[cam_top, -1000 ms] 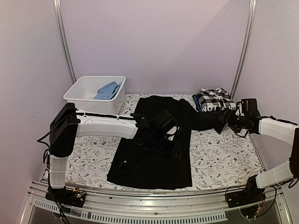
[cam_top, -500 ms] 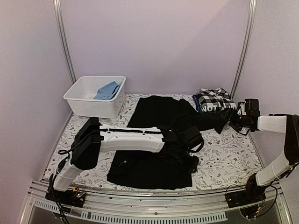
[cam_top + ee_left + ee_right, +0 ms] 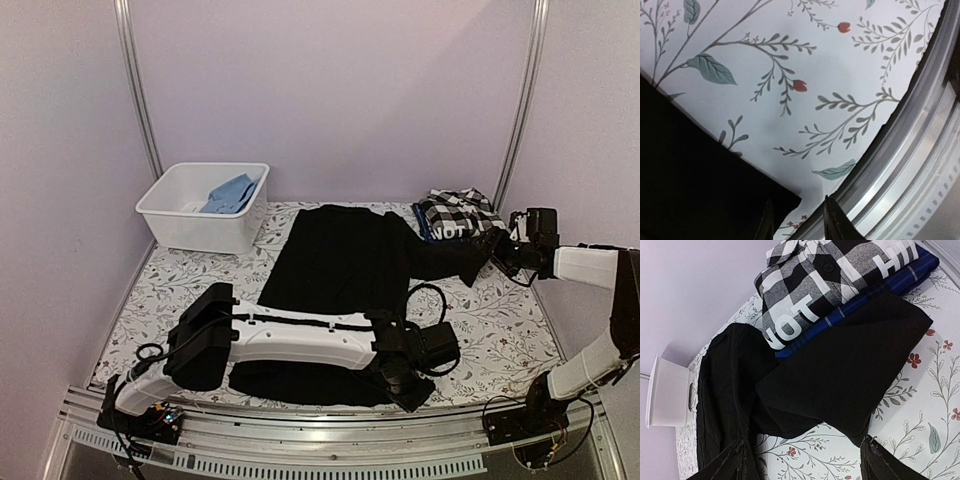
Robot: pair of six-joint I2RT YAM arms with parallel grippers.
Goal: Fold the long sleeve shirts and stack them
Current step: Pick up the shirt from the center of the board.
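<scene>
Sweeping right, left end effector (image 3: 797,220) now reaches black shirt (image 3: 340,250) corner.

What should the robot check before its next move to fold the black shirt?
1. Black shirt spread flat: ok.
2. Left gripper at the shirt's near corner: ok.
3. Left gripper gripping the cloth: not ok, it is open.
4. Right gripper open by the sleeve: ok.
5. Sleeve clear of the folded stack: not ok.
</scene>
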